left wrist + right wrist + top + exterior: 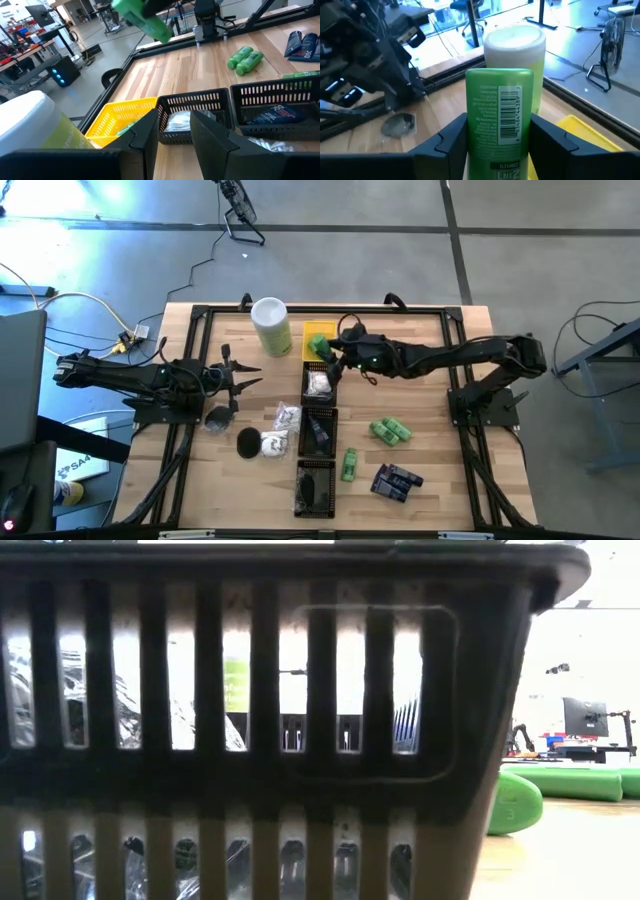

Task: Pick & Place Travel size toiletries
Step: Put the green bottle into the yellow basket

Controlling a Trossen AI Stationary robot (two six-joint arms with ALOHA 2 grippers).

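Above yellow tray (318, 332), my right gripper (497, 142) clamps green bottle (499, 117); neighbouring black tray (192, 102) holds white wrapped pieces (179, 121); my left gripper (172, 132) narrow, empty.

Even bright light; low view backlit — basket (300, 780) blurred, window glare.

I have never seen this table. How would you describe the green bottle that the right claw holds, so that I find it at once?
Start at the column of small trays in the middle of the table and go to the yellow tray at its far end, beside the tall canister. The green bottle hangs just over that tray, clamped in the right claw. Unlike the other green bottles, it is not lying on the wood.
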